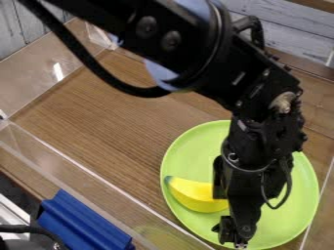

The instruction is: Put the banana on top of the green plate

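A small yellow banana (194, 193) lies on the near left part of the lime-green plate (193, 145), which sits on the wooden table at the lower right. The black arm reaches down over the plate, and its gripper (235, 230) hangs just right of the banana near the plate's front rim. The fingers look spread and nothing is between them. The arm hides the plate's middle and the banana's right end.
A clear plastic wall (53, 156) runs along the table's near left edge. A blue object (85, 227) lies outside it at the bottom left. The wooden tabletop (117, 107) stretches left and back from the plate.
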Motion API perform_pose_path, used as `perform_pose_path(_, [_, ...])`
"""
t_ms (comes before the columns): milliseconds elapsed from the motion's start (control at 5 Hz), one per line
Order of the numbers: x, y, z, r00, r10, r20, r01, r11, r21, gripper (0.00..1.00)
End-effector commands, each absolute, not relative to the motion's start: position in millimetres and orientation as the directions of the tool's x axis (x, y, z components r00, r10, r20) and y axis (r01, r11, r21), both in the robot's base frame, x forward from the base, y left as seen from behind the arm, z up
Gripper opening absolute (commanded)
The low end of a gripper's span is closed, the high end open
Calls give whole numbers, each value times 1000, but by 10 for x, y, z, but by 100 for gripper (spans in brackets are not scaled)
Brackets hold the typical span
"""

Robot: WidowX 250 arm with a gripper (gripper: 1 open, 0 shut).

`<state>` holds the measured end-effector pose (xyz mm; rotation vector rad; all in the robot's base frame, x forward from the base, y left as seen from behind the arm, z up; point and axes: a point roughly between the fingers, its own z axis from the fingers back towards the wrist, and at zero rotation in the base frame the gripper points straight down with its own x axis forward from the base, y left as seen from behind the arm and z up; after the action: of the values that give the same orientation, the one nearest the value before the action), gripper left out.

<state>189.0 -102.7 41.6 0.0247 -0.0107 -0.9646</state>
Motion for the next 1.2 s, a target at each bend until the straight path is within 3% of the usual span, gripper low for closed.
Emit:
perform_pose_path(0, [1900, -1001, 337, 583, -813, -4, 812, 583, 25, 100])
perform_pose_path(600, [1915, -1008, 210, 589, -808, 1, 808, 588, 21, 100])
perform_pose_path(800, [1934, -986, 244, 598, -801, -3, 801, 598, 20, 0])
perform_pose_path(1000, [1937, -968, 287, 605, -796, -7, 796, 605, 20, 0])
